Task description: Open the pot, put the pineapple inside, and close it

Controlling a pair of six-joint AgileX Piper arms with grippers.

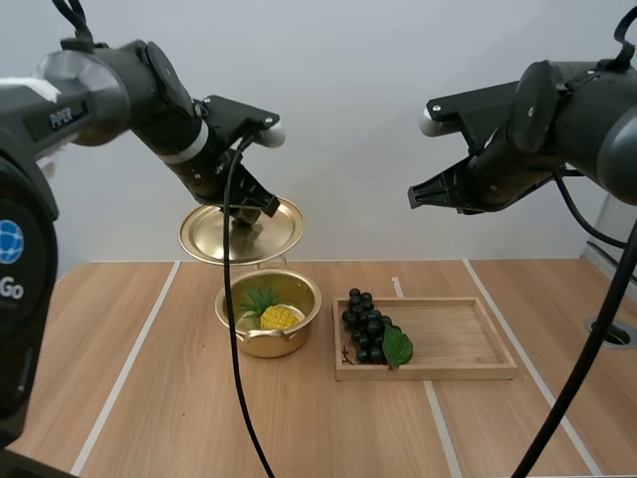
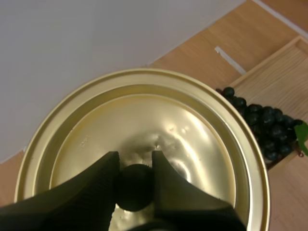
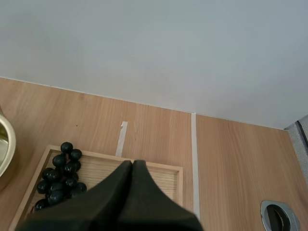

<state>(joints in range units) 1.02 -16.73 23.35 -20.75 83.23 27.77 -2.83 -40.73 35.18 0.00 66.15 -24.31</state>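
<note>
High view: the lid [image 1: 214, 235] is pinched by its knob [image 2: 134, 191] in the left pincer [image 1: 245, 221] above the pot [image 1: 261, 345], in which the pineapple [image 1: 278, 317] lies; the right pincer [image 1: 413, 196] is closed, empty. If lowered off-centre, the lid may be seated askew.

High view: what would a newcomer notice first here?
First, the gold lid hanging in the air, pinched at its black knob by the left fingers, above the open gold pot with the pineapple inside. Next, the dark grapes at the pot-side end of the wooden tray, with the shut right fingers raised high over that tray.
</note>
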